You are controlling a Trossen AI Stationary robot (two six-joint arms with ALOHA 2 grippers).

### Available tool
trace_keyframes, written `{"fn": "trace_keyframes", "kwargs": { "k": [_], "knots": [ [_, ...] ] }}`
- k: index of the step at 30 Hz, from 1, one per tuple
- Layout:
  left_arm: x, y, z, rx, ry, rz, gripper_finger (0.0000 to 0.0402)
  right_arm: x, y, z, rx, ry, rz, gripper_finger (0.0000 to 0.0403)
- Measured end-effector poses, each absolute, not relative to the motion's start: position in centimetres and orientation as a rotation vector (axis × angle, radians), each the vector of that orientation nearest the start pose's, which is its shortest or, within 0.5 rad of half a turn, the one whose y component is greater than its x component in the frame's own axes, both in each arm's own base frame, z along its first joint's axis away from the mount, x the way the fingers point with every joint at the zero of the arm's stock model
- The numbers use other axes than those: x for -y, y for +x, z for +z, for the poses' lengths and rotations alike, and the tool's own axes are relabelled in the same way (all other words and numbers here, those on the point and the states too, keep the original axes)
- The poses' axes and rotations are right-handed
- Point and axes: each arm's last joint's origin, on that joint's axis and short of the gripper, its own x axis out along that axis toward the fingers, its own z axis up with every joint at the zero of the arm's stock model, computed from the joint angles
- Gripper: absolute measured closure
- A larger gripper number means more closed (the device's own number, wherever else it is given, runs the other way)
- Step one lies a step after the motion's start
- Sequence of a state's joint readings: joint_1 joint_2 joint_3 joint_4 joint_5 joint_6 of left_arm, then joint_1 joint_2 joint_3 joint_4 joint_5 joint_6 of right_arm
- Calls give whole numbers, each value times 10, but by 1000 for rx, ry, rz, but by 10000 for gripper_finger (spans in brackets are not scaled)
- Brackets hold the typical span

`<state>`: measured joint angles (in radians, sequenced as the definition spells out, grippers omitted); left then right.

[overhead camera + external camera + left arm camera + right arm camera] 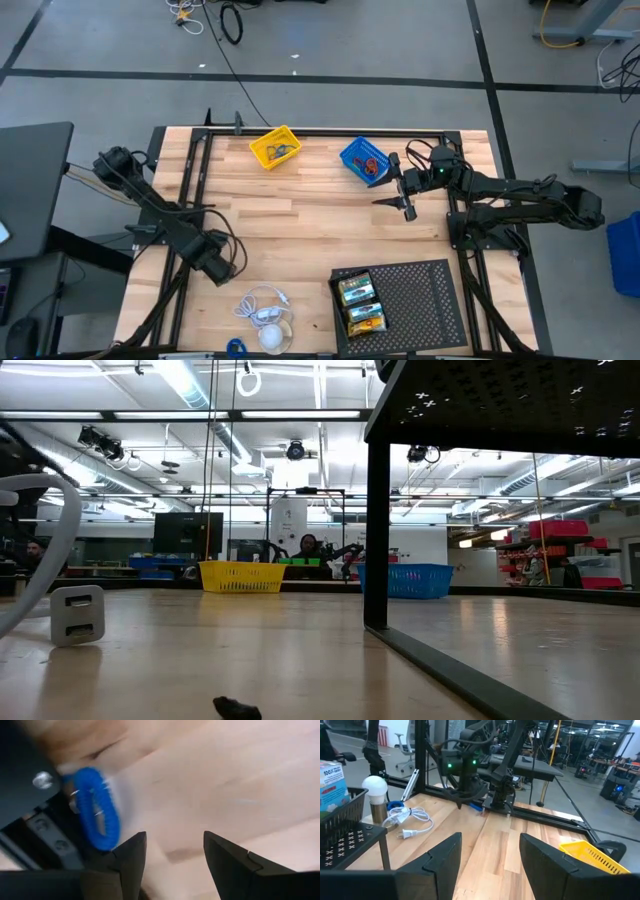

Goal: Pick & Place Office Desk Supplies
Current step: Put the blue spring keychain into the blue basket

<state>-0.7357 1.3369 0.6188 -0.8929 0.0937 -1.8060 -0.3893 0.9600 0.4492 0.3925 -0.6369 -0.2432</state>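
My left gripper (175, 855) is open and stands low over the wood near the table's left-near part (215, 268). A blue coiled loop (97, 815) lies on the wood just ahead of one of its fingers, beside a black frame rail. Two yellow-and-green crayon boxes (355, 290) (365, 320) lie on the black perforated tray (420, 285). My right gripper (490, 852) is open and hangs above the table in front of the blue basket (362, 160), touching nothing (405, 198). The yellow basket (275, 148) stands at the far edge and holds small coloured pieces.
A white cable with plug (262, 303) and a white bulb (272, 338) lie at the near edge, with a small blue piece (235, 347) beside them. The tray stands on legs (375, 530). A white plug block (78, 615) rests on the wood. Bare wood lies mid-table (300, 220).
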Motion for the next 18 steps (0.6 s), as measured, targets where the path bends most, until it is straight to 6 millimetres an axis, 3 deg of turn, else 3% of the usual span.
{"fn": "trace_keyframes", "kwargs": {
  "k": [7, 18],
  "knots": [
    [124, 138, 166, -1429, -779, 875, 197, 61, 194, 243, -63, -191, 245, 195],
    [112, 121, 143, -1520, -728, 934, 195, 61, 194, 243, -58, -185, 243, 195]
  ]
}}
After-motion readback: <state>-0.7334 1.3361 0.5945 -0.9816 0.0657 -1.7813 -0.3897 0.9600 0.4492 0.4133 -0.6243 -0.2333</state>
